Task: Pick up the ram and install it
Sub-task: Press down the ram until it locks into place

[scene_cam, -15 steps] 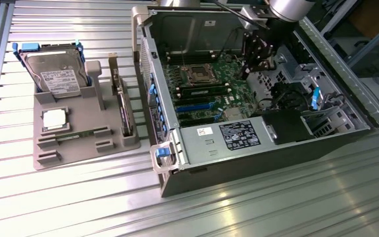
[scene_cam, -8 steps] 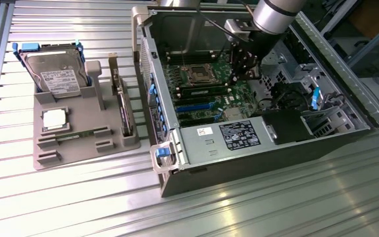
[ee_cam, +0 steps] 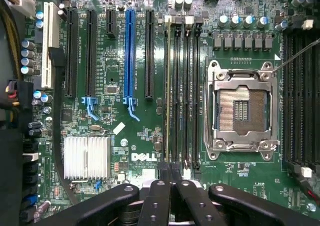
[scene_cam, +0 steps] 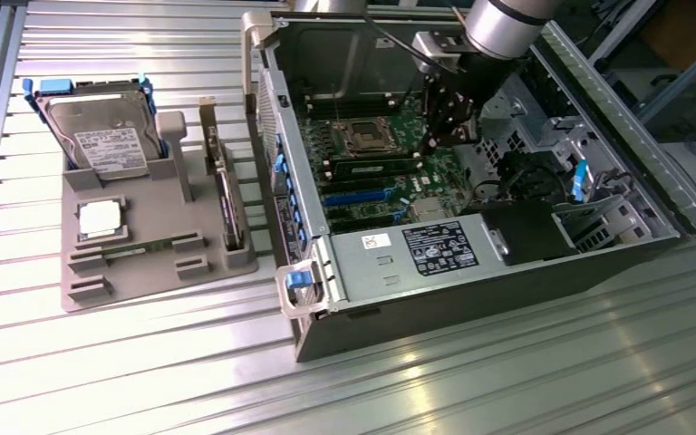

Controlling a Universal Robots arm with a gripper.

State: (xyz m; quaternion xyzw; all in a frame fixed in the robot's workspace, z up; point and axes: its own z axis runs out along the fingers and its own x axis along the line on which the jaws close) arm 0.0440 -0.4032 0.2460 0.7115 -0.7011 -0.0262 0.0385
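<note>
Claw (ee_cam: 170, 186) closed over the memory slots (ee_cam: 181, 93), nothing visibly gripped.
I judge a tilted ram (scene_cam: 369, 168) could jam or bend 1 slot latch.

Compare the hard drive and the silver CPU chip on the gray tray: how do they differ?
The hard drive stands leaning on edge; the CPU chip lies flat. The hard drive is larger, rectangular, with a white label and blue side rails; the CPU chip is smaller, square, plain silver. Both rest on the gray tray.
</note>
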